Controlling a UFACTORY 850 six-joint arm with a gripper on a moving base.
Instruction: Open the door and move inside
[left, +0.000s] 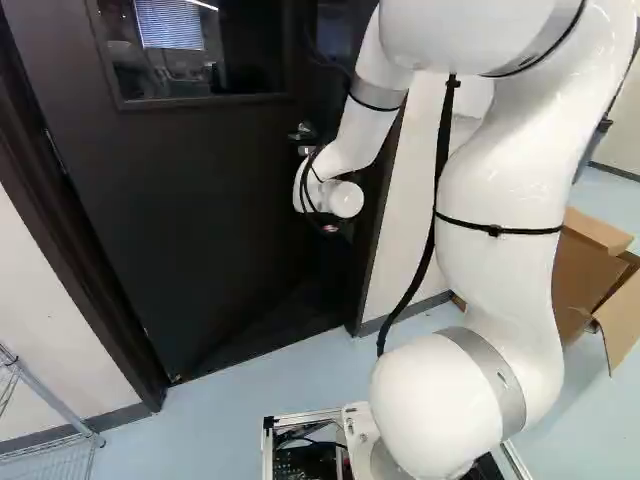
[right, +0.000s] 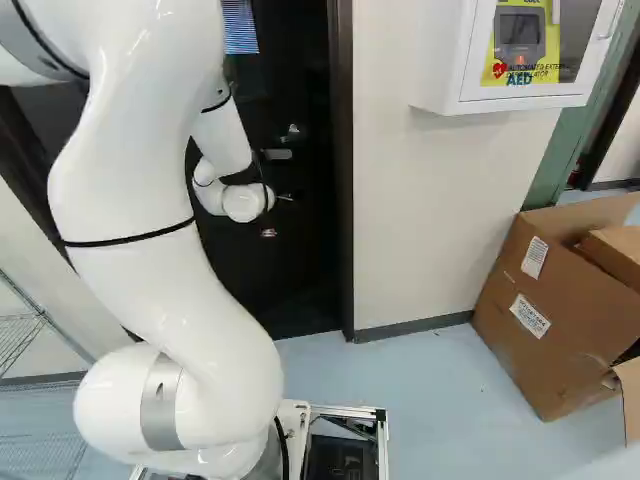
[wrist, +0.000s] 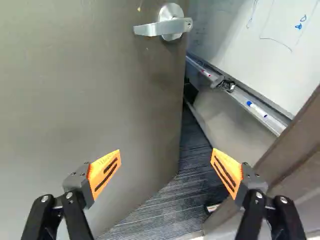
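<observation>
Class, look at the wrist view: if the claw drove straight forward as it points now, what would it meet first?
Most likely the door, near its free edge, though one finger might slip into the gap beside it; depth is hard to judge.

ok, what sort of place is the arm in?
Probably an office or lab building, at the door to a work or meeting room: there's an AED on the wall, and a whiteboard with markers past the door.
</observation>
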